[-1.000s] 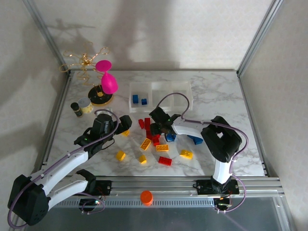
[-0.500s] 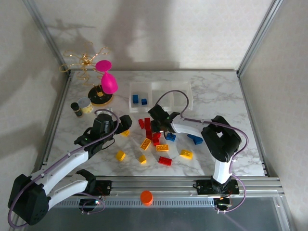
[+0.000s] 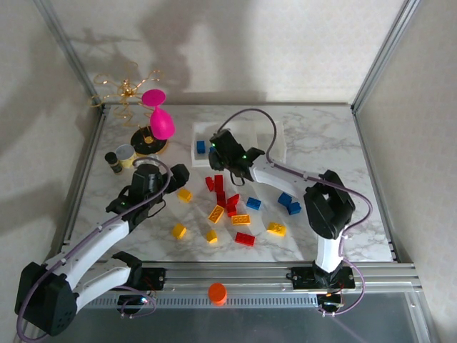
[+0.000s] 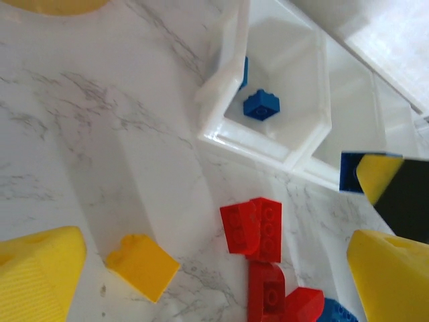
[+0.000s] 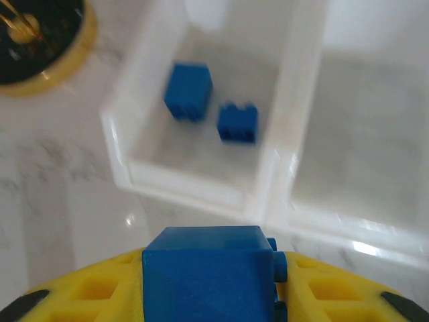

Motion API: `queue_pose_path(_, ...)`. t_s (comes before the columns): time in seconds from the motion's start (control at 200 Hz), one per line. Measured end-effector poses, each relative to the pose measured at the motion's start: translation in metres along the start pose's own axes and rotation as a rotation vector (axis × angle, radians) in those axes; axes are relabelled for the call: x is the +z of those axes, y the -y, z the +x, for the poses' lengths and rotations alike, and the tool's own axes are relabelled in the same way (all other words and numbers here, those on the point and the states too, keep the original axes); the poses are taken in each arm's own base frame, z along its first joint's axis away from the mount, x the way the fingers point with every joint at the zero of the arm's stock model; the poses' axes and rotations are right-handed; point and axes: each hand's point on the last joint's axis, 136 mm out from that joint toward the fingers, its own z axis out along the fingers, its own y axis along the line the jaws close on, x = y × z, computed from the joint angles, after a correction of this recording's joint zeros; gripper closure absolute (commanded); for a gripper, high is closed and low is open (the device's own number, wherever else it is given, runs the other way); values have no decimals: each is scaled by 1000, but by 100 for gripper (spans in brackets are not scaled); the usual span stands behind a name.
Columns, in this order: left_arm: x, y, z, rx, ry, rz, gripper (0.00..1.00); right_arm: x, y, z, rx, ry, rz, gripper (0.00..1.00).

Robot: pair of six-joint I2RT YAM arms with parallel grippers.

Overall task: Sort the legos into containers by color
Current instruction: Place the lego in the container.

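The right tool (image 5: 209,305), clamped on a blue lego (image 5: 204,265), hangs just short of the leftmost container (image 5: 191,186). That bin's two blue bricks (image 5: 188,90) lie straight ahead and below. The next move likely needs only a short reach forward over the near rim.

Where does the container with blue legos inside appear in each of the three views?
Top external: the container, leftmost of three, upper middle.
Left wrist: the container, top, right of centre.
Right wrist: the container, top, left of centre.
Shared landmark: the blue legos lying inside it.
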Motion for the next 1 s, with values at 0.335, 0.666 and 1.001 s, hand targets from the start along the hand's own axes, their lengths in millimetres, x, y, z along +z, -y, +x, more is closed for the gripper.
queue_pose_path(0.335, 3, -7, -23, -17, 47, -30, 0, 68, -14, -45, -40, 73, 24, 66)
queue_pose_path(0.666, 19, -17, -24, -27, 33, -68, 0, 113, 18, -61, -81, 90, 130, 53)
queue_pose_path(1.001, 20, -7, -30, -24, 40, -35, 0, 113, 18, -66, -118, 93, 139, 36)
